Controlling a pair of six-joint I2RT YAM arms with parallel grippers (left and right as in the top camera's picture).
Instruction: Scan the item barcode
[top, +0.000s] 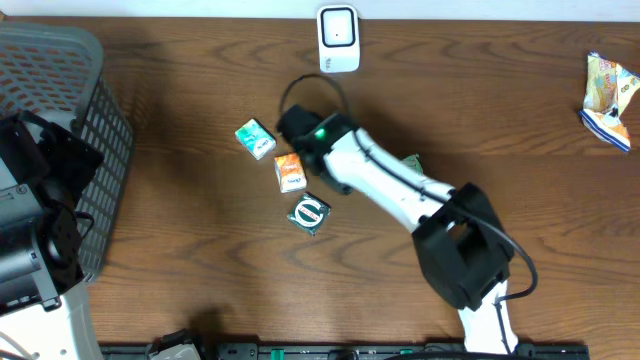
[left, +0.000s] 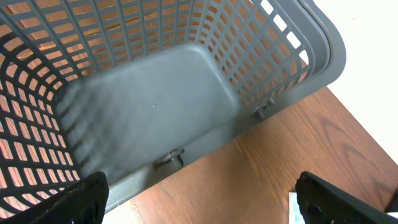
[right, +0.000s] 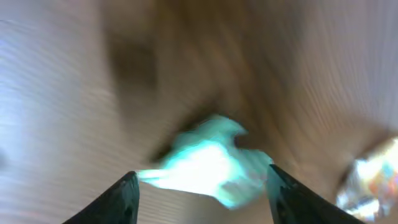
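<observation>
A white barcode scanner (top: 339, 38) stands at the table's far edge. Below it lie a green-and-white packet (top: 256, 138), an orange packet (top: 290, 172) and a dark green packet (top: 309, 212). My right gripper (top: 292, 123) hovers just right of the green-and-white packet. In the blurred right wrist view the packet (right: 208, 163) under my right arm shows beyond and between the fingers, and the right gripper (right: 200, 175) has its jaws apart; whether it touches the packet I cannot tell. My left gripper (left: 202, 205) is open over the basket, with nothing between its fingers.
A grey mesh basket (top: 95, 110) stands at the left edge, seen from close in the left wrist view as the basket (left: 186, 87). A crumpled snack bag (top: 608, 90) lies at the far right. Another small item (top: 412, 161) peeks out from under the right arm.
</observation>
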